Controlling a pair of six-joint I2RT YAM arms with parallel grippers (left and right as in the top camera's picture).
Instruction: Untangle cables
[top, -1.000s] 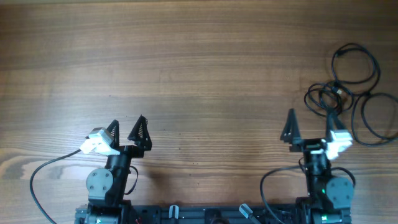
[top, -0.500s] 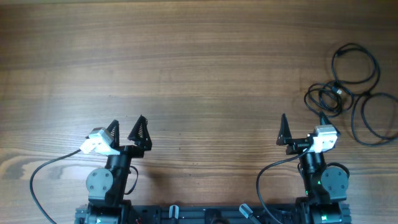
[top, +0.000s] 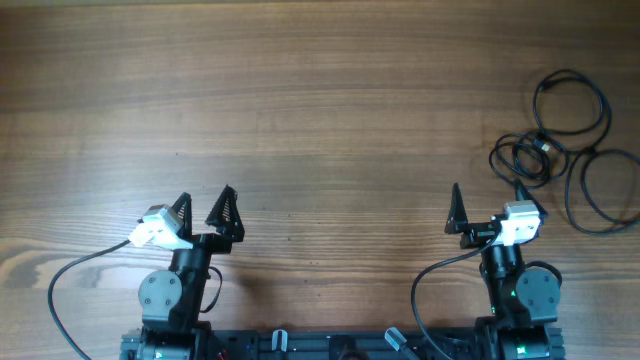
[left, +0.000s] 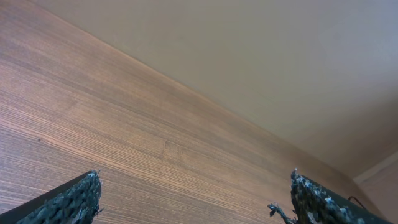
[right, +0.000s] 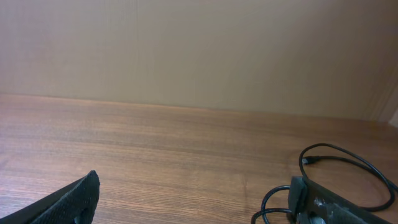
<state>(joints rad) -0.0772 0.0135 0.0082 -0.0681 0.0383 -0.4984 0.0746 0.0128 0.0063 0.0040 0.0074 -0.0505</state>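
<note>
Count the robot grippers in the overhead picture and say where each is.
2. The left gripper sits lower left, jaws open; the right gripper sits lower right, jaws open, close beside the tangled cables. None appears hidden.

A brown wood-grain tabletop (top: 320, 100) runs ahead of the jaws to a plain beige wall (right: 199, 50), softly and evenly lit.
</note>
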